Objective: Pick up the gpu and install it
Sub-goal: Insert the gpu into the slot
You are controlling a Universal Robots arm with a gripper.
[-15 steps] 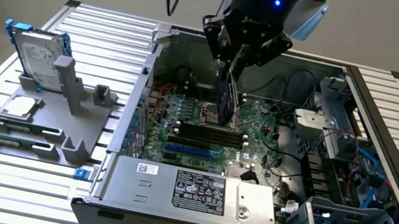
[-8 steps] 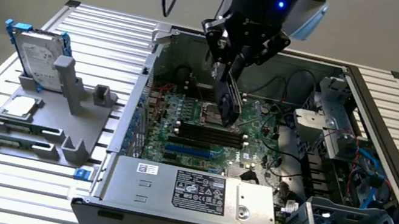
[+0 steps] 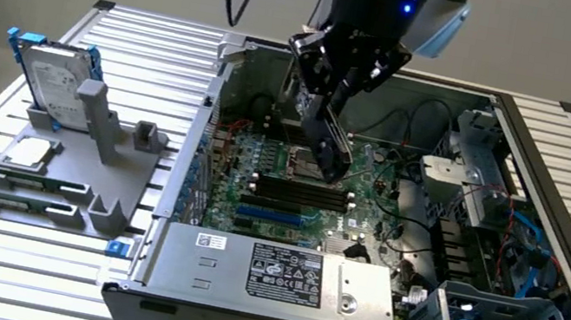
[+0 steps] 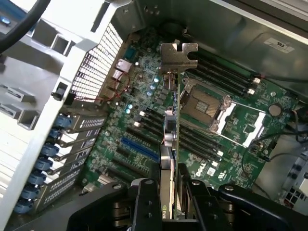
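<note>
My gripper (image 3: 327,97) hangs over the open computer case (image 3: 559,208) and is shut on the gpu (image 3: 330,146), a thin black card held on edge, tilted, just above the green motherboard (image 3: 369,223). In the wrist view the gpu (image 4: 169,144) runs edge-on away from my gripper (image 4: 169,204), one finger (image 4: 146,204) pressing on each side. Its silver end bracket (image 4: 179,57) points toward the case's far side wall. Below the card lie the expansion slots, one of them blue (image 4: 139,148).
A silver hard drive in a blue frame (image 3: 51,76) stands on a grey fixture (image 3: 65,174) on the slatted table at the exterior view's left. Inside the case are the power supply (image 3: 272,272), black memory slots (image 3: 304,190), the CPU socket (image 4: 204,108) and loose cables (image 3: 433,120).
</note>
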